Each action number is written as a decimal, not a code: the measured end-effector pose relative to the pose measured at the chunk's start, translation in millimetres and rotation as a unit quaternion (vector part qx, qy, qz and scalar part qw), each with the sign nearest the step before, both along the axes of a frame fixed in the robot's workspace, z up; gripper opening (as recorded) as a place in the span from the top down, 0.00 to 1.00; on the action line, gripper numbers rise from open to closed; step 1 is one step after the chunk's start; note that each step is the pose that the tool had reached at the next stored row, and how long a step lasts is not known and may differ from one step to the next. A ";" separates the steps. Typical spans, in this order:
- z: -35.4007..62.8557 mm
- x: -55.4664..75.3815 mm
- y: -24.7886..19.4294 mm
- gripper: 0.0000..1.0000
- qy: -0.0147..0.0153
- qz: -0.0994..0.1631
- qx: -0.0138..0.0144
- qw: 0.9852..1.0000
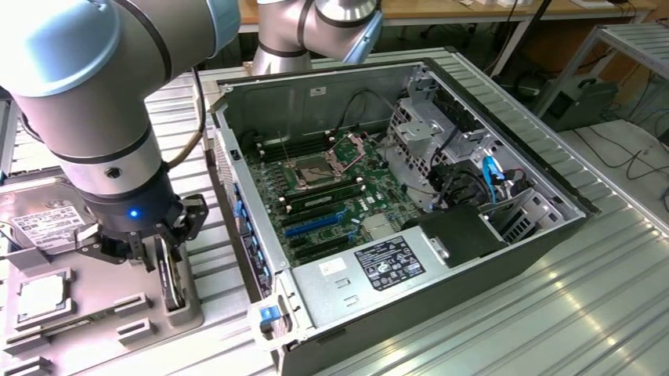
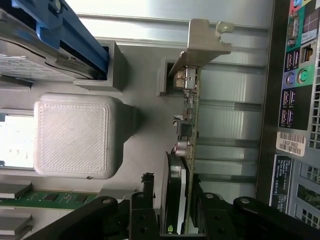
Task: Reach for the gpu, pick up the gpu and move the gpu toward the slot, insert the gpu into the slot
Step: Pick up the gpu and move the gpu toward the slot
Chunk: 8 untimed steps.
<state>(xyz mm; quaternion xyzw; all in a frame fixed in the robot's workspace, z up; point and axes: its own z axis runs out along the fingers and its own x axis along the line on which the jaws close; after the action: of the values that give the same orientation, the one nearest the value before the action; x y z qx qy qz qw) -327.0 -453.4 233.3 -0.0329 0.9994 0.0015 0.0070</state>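
**Gripper astride the card**

Gripper (image 1: 146, 249) sits directly over the flat green circuit card with black fan cooler and silver bracket, the gpu (image 2: 189, 115). The gpu stands on edge in a grey moulded holder (image 1: 184, 313). Half-closed jaws flank its two faces across its long axis, holding nothing yet. The long blue plastic slot (image 1: 313, 225) lies toward the exterior view's right.
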 end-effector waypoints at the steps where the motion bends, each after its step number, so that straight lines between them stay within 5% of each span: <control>1: -0.1 0.5 0.0 0.61 0.000 -0.002 0.000 1.000; 8: -0.3 0.8 0.0 0.61 0.000 -0.007 0.000 1.000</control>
<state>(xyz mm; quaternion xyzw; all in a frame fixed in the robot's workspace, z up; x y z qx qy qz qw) -326.2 -453.4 233.1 -0.0256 0.9996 0.0012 0.0070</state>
